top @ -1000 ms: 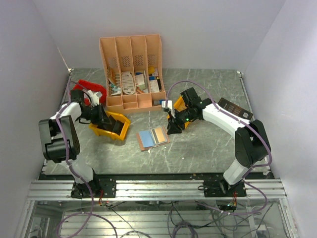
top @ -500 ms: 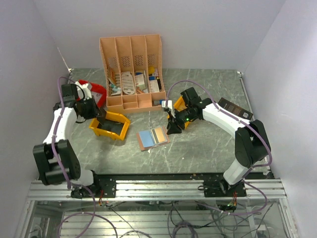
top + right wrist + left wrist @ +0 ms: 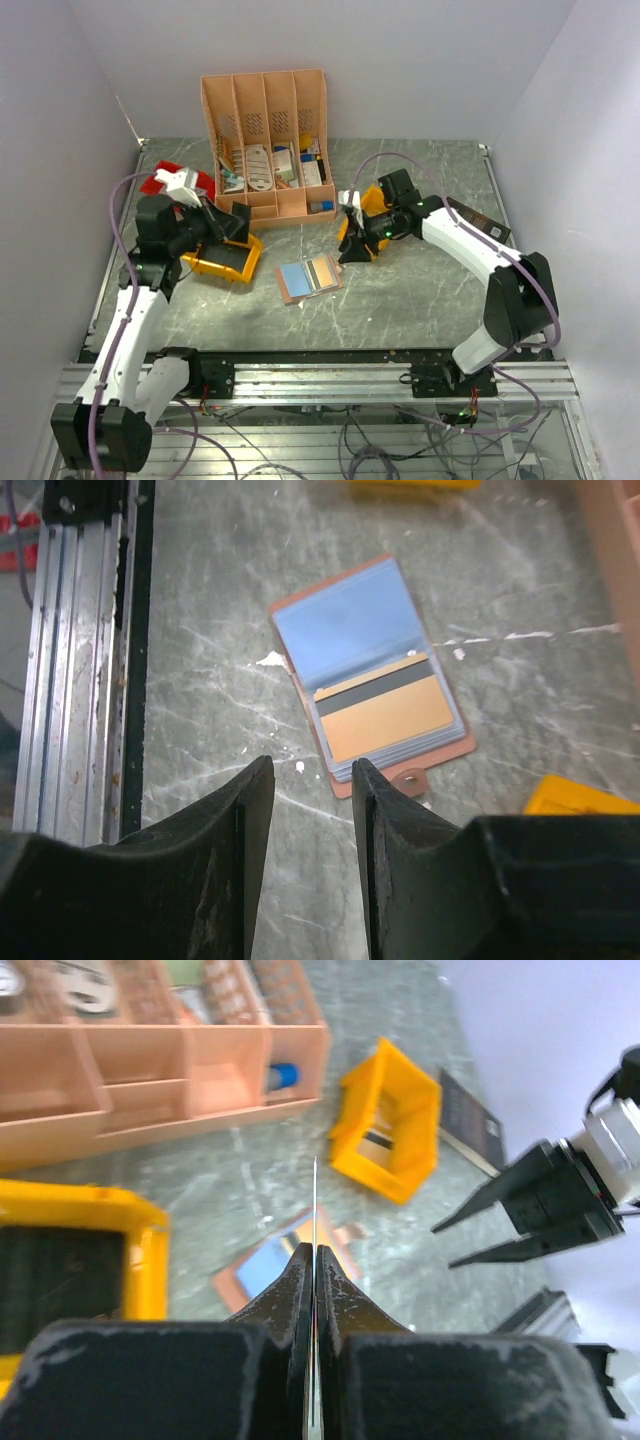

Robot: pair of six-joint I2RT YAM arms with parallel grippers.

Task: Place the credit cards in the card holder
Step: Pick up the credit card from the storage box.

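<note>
The card holder (image 3: 308,277) lies open on the table, tan with bluish clear pockets; an orange card (image 3: 385,710) with a dark stripe sits in one pocket. My left gripper (image 3: 315,1252) is shut on a thin credit card (image 3: 316,1195), seen edge-on as a pale line sticking up between the fingers. It hovers above the yellow bin (image 3: 222,256), left of the holder (image 3: 275,1260). My right gripper (image 3: 352,250) stands open with nothing in it, just right of the holder (image 3: 370,670) and above the table.
A peach slotted organiser (image 3: 265,140) full of stationery stands at the back. A second yellow bin (image 3: 366,212) stands upright behind the right gripper. A red bin (image 3: 168,178) sits far left and a black book (image 3: 476,220) far right.
My left arm has pulled up and back out of the yellow bin, its jaws closing on the card. The right gripper has shifted slightly up.
</note>
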